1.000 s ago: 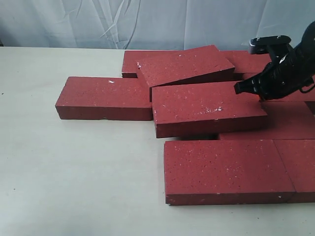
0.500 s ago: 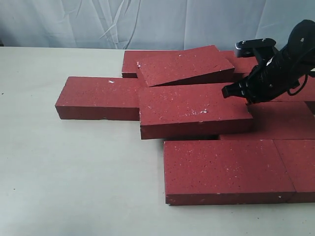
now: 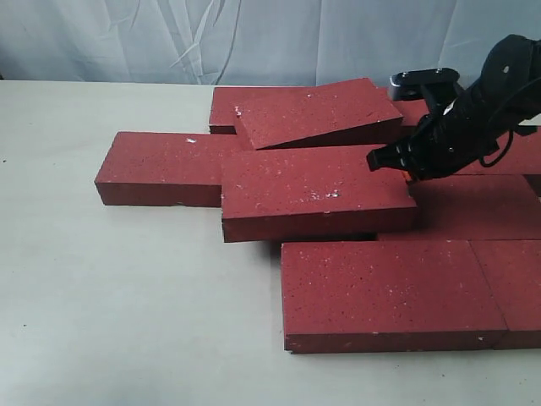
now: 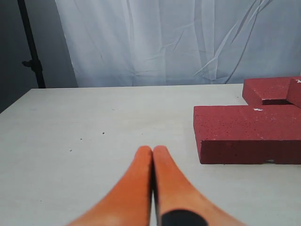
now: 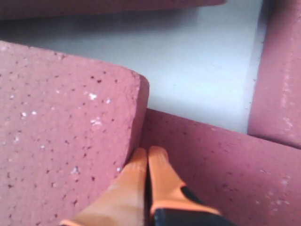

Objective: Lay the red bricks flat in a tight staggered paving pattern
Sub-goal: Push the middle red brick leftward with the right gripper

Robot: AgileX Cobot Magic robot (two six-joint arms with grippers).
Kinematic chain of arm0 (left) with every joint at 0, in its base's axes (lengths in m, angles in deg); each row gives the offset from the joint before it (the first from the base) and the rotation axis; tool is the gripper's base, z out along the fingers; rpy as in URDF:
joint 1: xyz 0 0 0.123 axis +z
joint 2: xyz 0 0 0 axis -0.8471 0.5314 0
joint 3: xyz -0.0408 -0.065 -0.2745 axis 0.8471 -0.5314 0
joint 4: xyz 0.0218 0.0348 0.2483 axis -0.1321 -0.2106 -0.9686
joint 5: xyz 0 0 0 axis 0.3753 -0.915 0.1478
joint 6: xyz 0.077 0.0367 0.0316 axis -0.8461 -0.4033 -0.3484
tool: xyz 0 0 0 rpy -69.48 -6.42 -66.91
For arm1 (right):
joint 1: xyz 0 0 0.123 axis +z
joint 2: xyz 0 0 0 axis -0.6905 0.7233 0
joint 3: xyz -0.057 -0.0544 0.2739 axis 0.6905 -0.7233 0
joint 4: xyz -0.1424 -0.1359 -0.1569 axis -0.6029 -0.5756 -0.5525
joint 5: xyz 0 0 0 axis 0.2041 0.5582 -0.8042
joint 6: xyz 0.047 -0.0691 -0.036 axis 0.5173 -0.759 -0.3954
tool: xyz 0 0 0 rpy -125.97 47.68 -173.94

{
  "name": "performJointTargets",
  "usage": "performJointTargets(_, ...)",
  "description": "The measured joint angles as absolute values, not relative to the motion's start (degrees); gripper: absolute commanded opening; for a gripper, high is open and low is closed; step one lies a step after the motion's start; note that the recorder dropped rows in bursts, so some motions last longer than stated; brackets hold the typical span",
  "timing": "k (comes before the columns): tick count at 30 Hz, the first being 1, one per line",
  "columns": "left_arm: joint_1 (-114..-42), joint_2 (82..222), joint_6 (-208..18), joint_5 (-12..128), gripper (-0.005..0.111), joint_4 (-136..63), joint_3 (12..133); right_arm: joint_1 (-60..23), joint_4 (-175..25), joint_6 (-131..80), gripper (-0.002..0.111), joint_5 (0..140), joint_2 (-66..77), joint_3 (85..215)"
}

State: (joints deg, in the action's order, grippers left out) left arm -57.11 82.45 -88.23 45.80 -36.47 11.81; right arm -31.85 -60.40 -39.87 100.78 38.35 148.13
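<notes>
middle brick (image 3: 317,190) not flat yet

the right gripper (image 3: 378,159) is closed and holds nothing. its tips touch one end of the middle brick, as if to push it. the middle brick seems to sit partly on top of another brick, so it is not flat. behind it, a tilted brick (image 3: 317,110) leans on others. a side brick (image 3: 169,165) lies flat at its other end, touching or under it, i cannot tell which. a front brick (image 3: 389,292) lies flat just in front of it. the left gripper (image 4: 153,155) is closed and empty too, over the bare table (image 4: 70,132), well apart from the middle brick. i think the job is about half done: two bricks must come down and gaps must close.
</notes>
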Motion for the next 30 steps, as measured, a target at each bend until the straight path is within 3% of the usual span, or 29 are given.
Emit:
performJointTargets(5, -57.11, 82.45, -88.23, 45.8, 0.0, -36.47, 11.81, -28.03, -60.0, -40.0, -0.001, 100.43, 38.35, 148.13)
performJointTargets(30, -57.11, 82.45, -88.23, 45.8, 0.0, -36.47, 11.81, -24.74, -50.15, -47.0, -0.001, 101.3, 38.35, 148.13)
